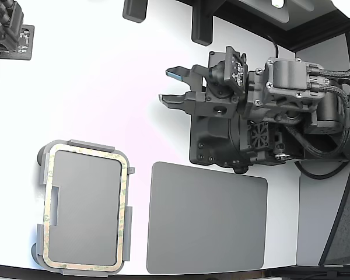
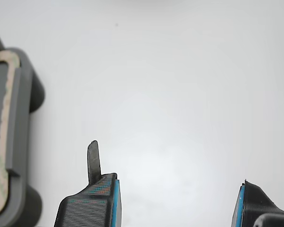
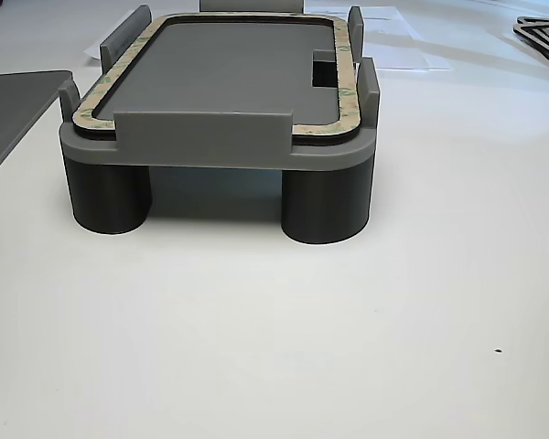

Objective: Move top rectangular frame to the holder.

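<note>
1. I see the grey holder (image 1: 42, 201) on round legs, at the exterior view's lower left.
2. The tan, green-mottled frame (image 1: 124, 198) lies seated inside its tabs.
3. My gripper (image 1: 170, 86) hovers well apart, jaws spread, empty.

Top rectangular frame (image 1: 126, 192): thin beige-tan outline (greenish mottling), lying flat, seated in the holder (image 1: 85, 144). Holder: grey tabbed tray on round legs, exterior view's lower left.
</note>
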`<state>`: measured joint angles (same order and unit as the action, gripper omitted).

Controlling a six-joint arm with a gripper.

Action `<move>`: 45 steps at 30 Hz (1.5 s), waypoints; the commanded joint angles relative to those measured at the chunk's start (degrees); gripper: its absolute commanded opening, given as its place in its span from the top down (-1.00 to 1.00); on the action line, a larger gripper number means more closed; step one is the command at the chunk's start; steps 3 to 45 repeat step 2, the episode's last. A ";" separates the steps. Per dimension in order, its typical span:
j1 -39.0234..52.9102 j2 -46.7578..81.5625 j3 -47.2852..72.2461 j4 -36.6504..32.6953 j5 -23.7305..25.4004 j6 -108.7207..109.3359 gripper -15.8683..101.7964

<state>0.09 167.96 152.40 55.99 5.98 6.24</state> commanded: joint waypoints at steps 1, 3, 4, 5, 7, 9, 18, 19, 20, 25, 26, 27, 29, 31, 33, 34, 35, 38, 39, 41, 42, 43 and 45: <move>-0.62 1.32 -1.32 -0.35 0.09 0.00 -0.97; -0.62 1.32 -1.32 -0.35 0.09 0.00 -0.97; -0.62 1.32 -1.32 -0.35 0.09 0.00 -0.97; -0.62 1.32 -1.32 -0.35 0.09 0.00 -0.97; -0.62 1.32 -1.32 -0.35 0.09 0.00 -0.97; -0.62 1.32 -1.32 -0.35 0.09 0.00 -0.97; -0.62 1.32 -1.32 -0.35 0.09 0.00 -0.97; -0.62 1.32 -1.32 -0.35 0.09 0.00 -0.97; -0.62 1.32 -1.32 -0.35 0.09 0.00 -0.97; -0.62 1.32 -1.32 -0.35 0.09 0.00 -0.97; -0.62 1.32 -1.32 -0.35 0.09 0.00 -0.97; -0.62 1.32 -1.32 -0.35 0.09 0.00 -0.97; -0.62 1.32 -1.32 -0.35 0.09 0.00 -0.97; -0.62 1.32 -1.32 -0.35 0.09 0.00 -0.97; -0.62 1.32 -1.32 -0.35 0.09 0.00 -0.97; -0.62 1.32 -1.32 -0.35 0.09 0.00 -0.97; -0.62 1.32 -1.32 -0.35 0.09 0.00 -0.97; -0.62 1.32 -1.32 -0.35 0.09 0.00 -0.97; -0.62 1.32 -1.32 -0.35 0.09 0.00 -0.97; -0.62 1.32 -1.32 -0.35 0.09 0.00 -0.97; -0.62 1.32 -1.32 -0.35 0.09 0.00 -0.97; -0.62 1.32 -1.32 -0.35 0.09 0.00 -0.97; -0.62 1.32 -1.32 -0.35 0.09 0.00 -0.97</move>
